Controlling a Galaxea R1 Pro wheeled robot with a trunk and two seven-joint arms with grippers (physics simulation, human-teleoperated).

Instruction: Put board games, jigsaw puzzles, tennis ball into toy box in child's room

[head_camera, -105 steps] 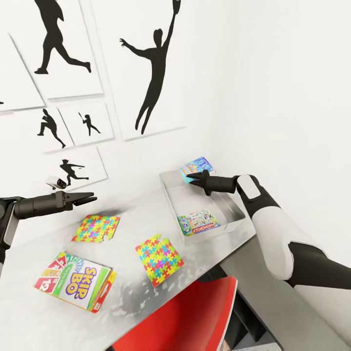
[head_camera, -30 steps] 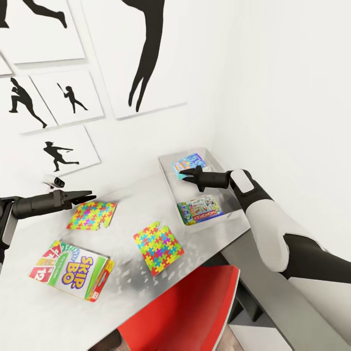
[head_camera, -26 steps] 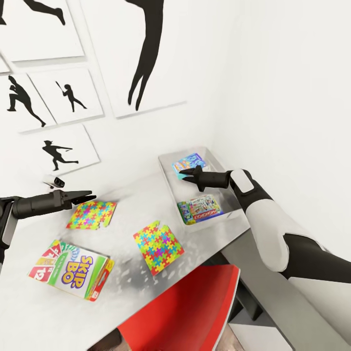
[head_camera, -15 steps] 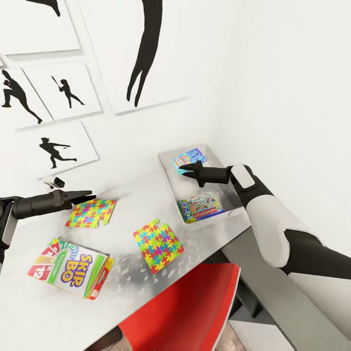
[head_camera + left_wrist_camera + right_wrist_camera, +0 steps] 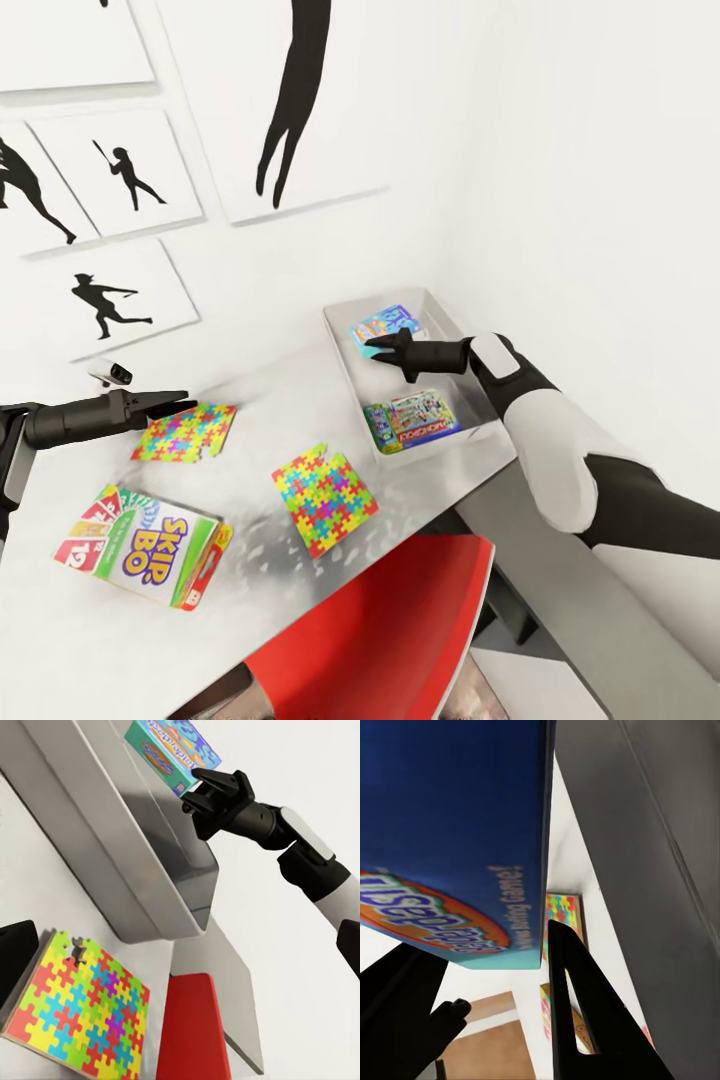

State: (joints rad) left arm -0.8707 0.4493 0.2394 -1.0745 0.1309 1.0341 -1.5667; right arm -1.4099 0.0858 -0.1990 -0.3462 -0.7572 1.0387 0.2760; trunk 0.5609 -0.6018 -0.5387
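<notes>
Evidently mid-delivery: right gripper point(image 5: 372, 349) clamped on blue board game point(image 5: 385, 326), held over toy box point(image 5: 448, 318) far end for drop beside boxed game point(image 5: 412, 423). Left gripper point(image 5: 182, 399) parted, idle above puzzle point(image 5: 186, 431).

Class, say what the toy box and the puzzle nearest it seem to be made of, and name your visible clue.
Toy box: probably smooth plastic or thin metal; plain grey, thin sloping walls, soft sheen. Jigsaw puzzle: likely printed cardboard; thin flat sheet of interlocked matte coloured pieces. As a render, neither is certain.
</notes>
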